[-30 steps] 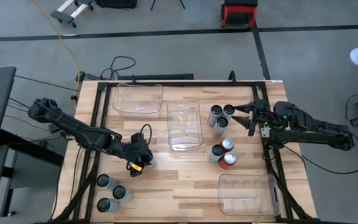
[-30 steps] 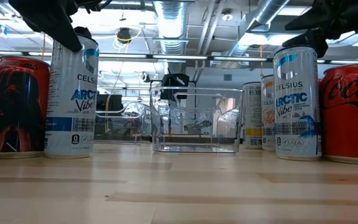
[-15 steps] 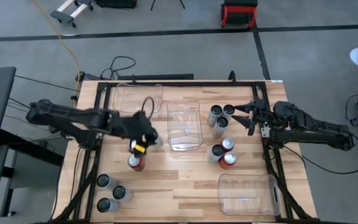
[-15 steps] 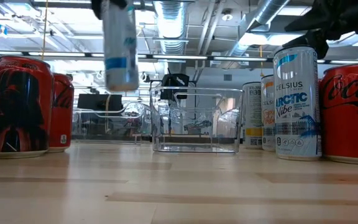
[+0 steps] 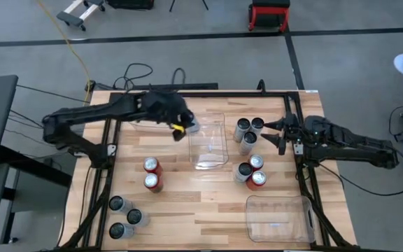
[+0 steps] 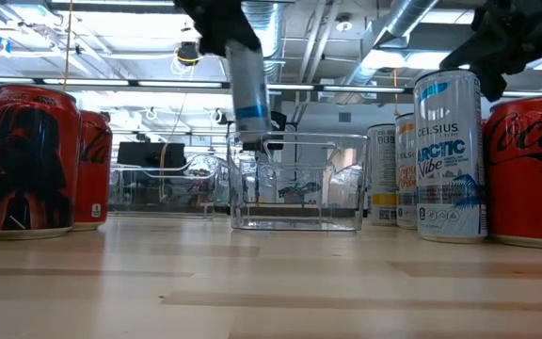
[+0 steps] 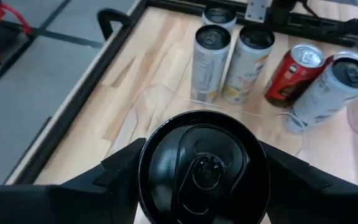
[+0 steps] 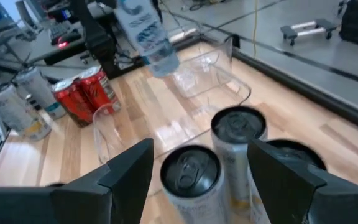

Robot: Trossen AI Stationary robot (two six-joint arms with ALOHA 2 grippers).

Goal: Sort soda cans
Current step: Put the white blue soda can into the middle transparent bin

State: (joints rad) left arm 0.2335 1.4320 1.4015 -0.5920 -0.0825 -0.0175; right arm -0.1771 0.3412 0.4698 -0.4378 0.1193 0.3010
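**Left gripper holds a silver can above the middle bin**

On the left part of the wooden worktop (image 5: pixel 187 203), three silver-grey cans with dark tops (image 5: pixel 126 216) stand close together near the front corner. A little further in, two red cans (image 5: pixel 151 173) stand just beside each other.

The left gripper (image 5: pixel 180 126) is raised above the worktop and pinches a tall silver-grey can with blue print (image 6: pixel 248 89) between its fingers. In the low view this can hangs tilted over the left edge of the clear rectangular plastic bin in the middle (image 5: pixel 208 140). A second clear bin (image 5: pixel 154 110) lies behind the left arm, at the back of the worktop.

To the right of the middle bin, three silver-grey cans (image 5: pixel 248 131) stand in a tight group. In front of them is another group: one grey can and two red cans (image 5: pixel 250 171), touching each other. A third clear bin (image 5: pixel 278 217) lies at the front right corner.

The right gripper (image 5: pixel 277 131) hovers just beside the group of three silver-grey cans, with its fingers spread and nothing between them.
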